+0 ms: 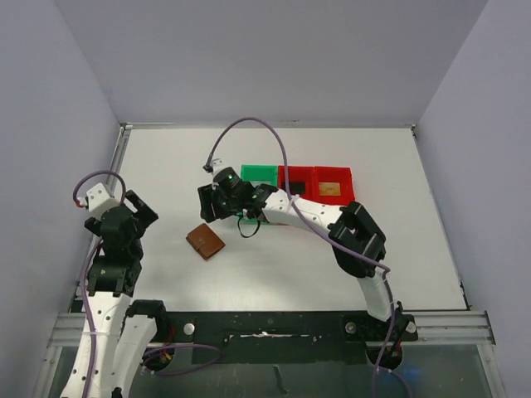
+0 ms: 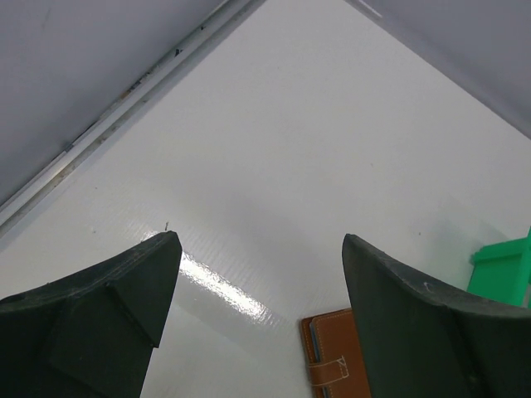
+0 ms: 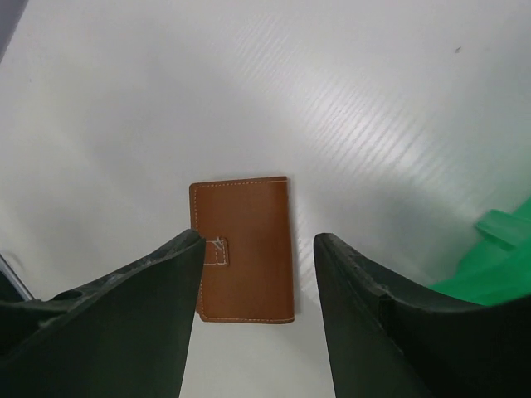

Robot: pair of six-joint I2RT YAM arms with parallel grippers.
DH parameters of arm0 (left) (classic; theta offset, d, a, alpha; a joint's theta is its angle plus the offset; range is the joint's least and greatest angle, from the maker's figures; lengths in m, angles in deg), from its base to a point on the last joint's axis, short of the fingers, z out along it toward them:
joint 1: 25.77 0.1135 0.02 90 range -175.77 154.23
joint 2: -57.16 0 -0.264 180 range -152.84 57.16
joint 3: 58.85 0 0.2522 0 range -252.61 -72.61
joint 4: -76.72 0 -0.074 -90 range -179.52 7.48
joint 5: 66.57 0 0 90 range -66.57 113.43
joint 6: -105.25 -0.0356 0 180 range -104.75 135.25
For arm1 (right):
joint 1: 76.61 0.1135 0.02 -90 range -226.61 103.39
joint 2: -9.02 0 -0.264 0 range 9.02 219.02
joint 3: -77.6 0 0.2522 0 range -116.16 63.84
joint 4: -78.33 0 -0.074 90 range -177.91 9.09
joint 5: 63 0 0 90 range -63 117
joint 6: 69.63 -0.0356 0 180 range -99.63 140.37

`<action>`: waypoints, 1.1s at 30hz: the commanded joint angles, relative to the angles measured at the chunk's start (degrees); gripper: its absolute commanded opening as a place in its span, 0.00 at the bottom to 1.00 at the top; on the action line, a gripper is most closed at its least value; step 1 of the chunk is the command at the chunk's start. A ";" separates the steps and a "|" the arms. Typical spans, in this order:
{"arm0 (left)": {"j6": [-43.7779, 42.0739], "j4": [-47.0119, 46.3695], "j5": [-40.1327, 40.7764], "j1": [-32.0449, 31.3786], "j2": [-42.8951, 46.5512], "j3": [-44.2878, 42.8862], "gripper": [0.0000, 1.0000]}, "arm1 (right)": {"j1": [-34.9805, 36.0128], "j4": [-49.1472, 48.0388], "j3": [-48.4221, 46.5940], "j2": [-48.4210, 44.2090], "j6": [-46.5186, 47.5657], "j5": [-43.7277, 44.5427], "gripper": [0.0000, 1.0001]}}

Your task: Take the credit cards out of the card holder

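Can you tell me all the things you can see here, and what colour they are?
table: one, white, under everything
card holder: one, brown, closed, flat on the table, left of the trays
green tray: one, green, far middle, partly behind the right arm
red trays: two, red, in a row right of the green tray
golden-orange card: one, in the right-hand red tray
dark card: one, looks black, in the other red tray
left gripper: one, black, open, empty, at the left side
right gripper: one, black, open, empty, near the card holder, not touching it
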 commanded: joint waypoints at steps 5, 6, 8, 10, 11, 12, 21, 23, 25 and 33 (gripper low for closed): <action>2.33 -0.56 6.93 1.14 4.50 -1.51 0.79 | 1.70 -0.18 -8.62 8.41 -1.27 -3.57 0.58; 2.34 -0.64 7.07 1.14 4.80 -1.51 0.79 | 1.70 1.58 -10.47 9.86 -1.28 -3.55 0.58; 2.27 -0.98 7.03 1.16 5.32 -1.34 0.79 | 1.68 4.65 -13.66 12.52 -0.35 -3.51 0.58; 2.25 -1.26 6.81 1.22 5.44 -1.29 0.79 | 1.65 7.30 -15.97 14.68 -0.13 -3.23 0.58; 2.17 -1.42 6.61 1.22 5.39 -1.23 0.79 | 1.72 8.18 -16.55 15.38 -0.10 -3.13 0.58; 2.10 -1.62 6.11 1.22 5.33 -1.10 0.79 | 1.72 8.73 -16.70 15.85 -0.09 -3.59 0.57; 1.27 -3.32 1.00 1.31 5.11 -0.54 0.79 | 4.44 5.17 -6.05 12.15 -0.38 -4.99 0.35; 1.10 -4.06 -1.73 1.31 4.99 -0.30 0.79 | 5.93 3.66 -1.08 10.06 -1.97 -3.42 0.26; 0.66 -4.86 -4.26 1.26 4.89 -0.28 0.79 | 7.27 1.68 4.02 6.51 -4.26 -0.65 0.21; 0.41 -5.39 -12.04 0.73 3.30 1.39 0.79 | 11.91 -5.27 29.22 -7.94 -15.25 8.03 0.14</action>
